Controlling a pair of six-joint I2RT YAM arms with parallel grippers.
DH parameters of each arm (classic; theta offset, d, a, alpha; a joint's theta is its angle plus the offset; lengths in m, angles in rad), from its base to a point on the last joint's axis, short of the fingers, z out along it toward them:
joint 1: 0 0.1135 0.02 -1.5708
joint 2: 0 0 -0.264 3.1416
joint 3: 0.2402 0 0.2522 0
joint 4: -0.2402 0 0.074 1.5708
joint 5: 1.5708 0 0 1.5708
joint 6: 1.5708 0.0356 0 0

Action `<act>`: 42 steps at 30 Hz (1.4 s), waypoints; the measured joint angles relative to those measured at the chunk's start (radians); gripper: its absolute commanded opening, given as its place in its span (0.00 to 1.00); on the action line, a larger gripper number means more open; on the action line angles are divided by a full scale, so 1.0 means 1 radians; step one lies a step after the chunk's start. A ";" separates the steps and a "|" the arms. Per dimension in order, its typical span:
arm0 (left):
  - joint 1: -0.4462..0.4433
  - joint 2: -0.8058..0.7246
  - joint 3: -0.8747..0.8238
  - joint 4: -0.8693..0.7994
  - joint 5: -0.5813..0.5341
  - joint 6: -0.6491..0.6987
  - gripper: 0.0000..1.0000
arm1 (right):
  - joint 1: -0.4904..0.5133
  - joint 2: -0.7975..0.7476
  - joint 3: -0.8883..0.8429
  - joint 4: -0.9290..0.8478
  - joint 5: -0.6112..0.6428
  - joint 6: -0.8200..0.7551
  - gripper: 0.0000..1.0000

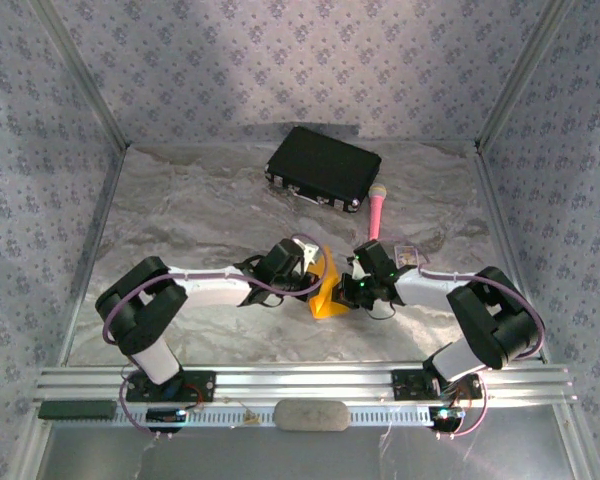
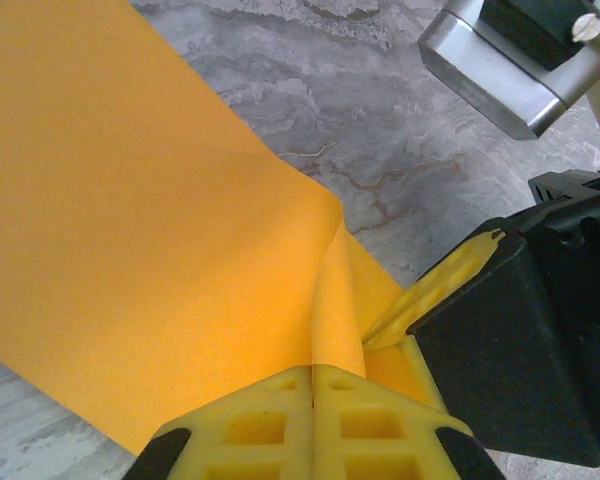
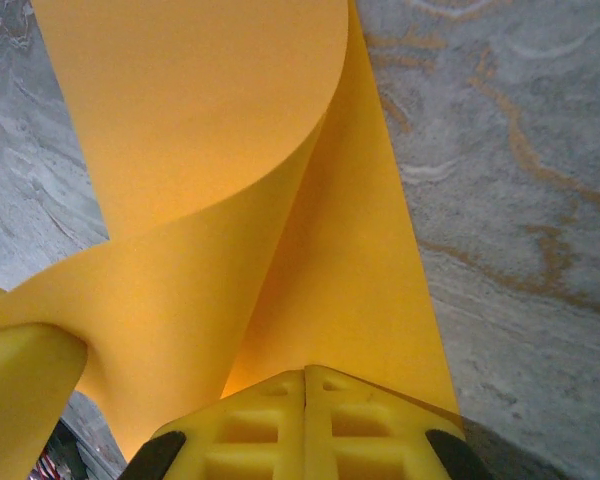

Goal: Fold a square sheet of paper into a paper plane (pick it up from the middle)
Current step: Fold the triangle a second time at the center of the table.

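The square sheet of paper (image 1: pixel 327 292), curled upright at the middle of the table (image 1: pixel 200 210), is clamped between the pressed-together fingers of the left gripper (image 2: pixel 313 372) and of the right gripper (image 3: pixel 305 375), its edges cut off in both wrist views and its contact with the table unclear.

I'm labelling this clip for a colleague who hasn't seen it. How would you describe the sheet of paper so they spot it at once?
On the grey marbled table, look at the middle. The sheet of paper stands curled there, pinched between the left pincer and the right pincer. It is orange-yellow, unlike the black case and the pink microphone farther back.
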 measured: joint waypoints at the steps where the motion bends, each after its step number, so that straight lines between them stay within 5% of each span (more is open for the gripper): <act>1: 0.000 0.000 0.000 0.000 -0.003 0.000 0.01 | 0.000 0.000 0.000 0.000 0.000 0.000 0.05; 42: 0.005 0.044 -0.025 -0.003 -0.075 0.015 0.02 | 0.000 0.000 0.001 -0.001 0.000 0.000 0.05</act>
